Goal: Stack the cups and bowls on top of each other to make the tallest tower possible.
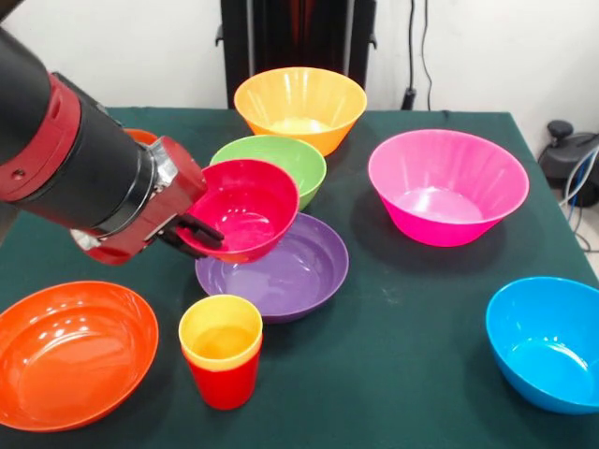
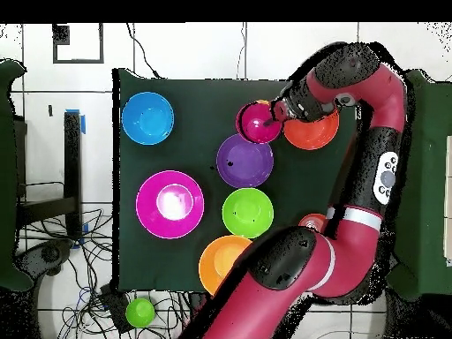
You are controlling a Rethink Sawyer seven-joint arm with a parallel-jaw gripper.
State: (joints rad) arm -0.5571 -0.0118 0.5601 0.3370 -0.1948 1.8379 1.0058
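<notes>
My gripper (image 1: 204, 232) (image 2: 273, 113) is shut on the near-left rim of the crimson-pink bowl (image 1: 251, 204) (image 2: 257, 123). I hold that bowl tilted in the air, above the left edge of the purple bowl (image 1: 285, 271) (image 2: 244, 161). In front of the purple bowl, the yellow cup (image 1: 221, 332) sits nested in the red cup (image 1: 225, 383). The overhead view hides both cups under the held bowl. Around them stand the green bowl (image 1: 281, 154) (image 2: 247, 213), light orange bowl (image 1: 299, 101) (image 2: 221, 263), magenta-pink bowl (image 1: 447, 182) (image 2: 169, 204), blue bowl (image 1: 547, 344) (image 2: 147, 118) and orange-red bowl (image 1: 70, 354) (image 2: 312, 134).
A small orange bowl (image 1: 142, 137) (image 2: 309, 220) peeks out from behind my arm. The green cloth table (image 1: 412, 309) ends close to the blue and orange-red bowls. Cables and a green round object (image 2: 139, 312) lie on the floor beside the table.
</notes>
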